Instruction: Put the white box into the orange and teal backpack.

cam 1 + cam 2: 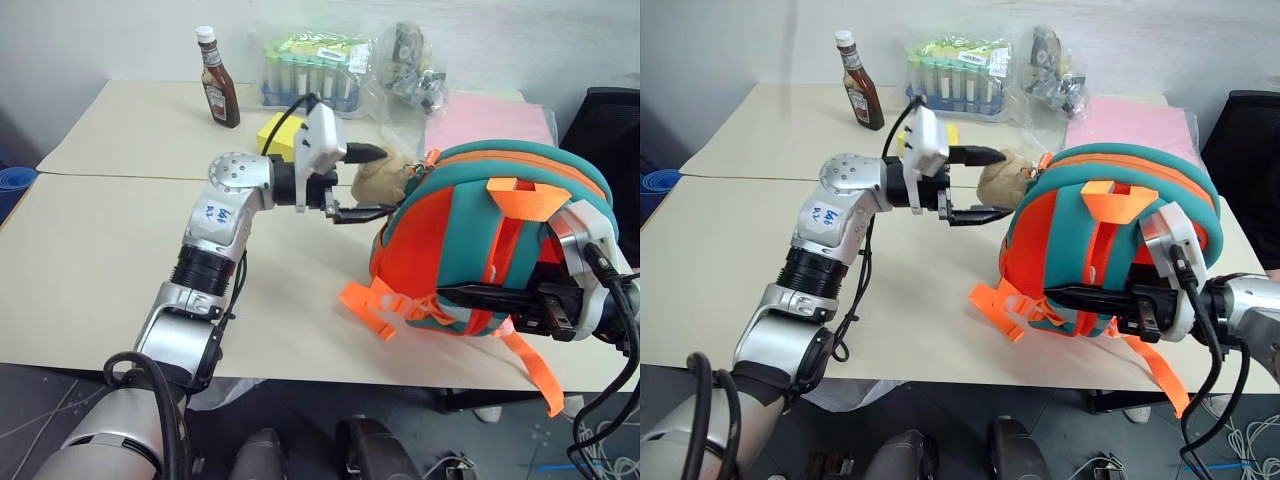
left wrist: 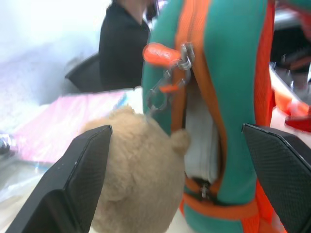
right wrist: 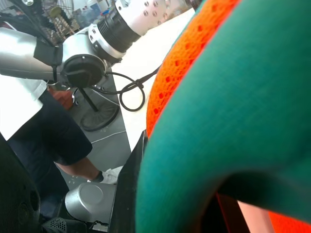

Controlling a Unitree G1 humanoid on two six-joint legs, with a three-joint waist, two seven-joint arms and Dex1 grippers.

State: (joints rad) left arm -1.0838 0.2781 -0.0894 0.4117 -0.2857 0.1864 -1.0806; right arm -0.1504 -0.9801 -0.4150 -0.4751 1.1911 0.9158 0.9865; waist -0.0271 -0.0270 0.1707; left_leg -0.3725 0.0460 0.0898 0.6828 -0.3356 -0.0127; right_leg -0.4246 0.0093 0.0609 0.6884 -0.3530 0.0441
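Observation:
The orange and teal backpack (image 1: 470, 250) stands upright at the table's right side, its straps toward me. My right gripper (image 1: 470, 297) is shut on its lower back panel between the straps. My left gripper (image 1: 372, 182) hangs open and level just left of the backpack, its fingers above and below the tan plush charm (image 1: 380, 175). In the left wrist view the side zip gapes, and the white box (image 2: 201, 141) shows inside the opening, behind the charm (image 2: 136, 174).
A brown sauce bottle (image 1: 217, 92), a yellow block (image 1: 275, 135) and a bag of capped tubes (image 1: 310, 70) stand at the back. A pink sheet (image 1: 485, 120) lies behind the backpack. A black chair (image 1: 610, 130) is at the far right.

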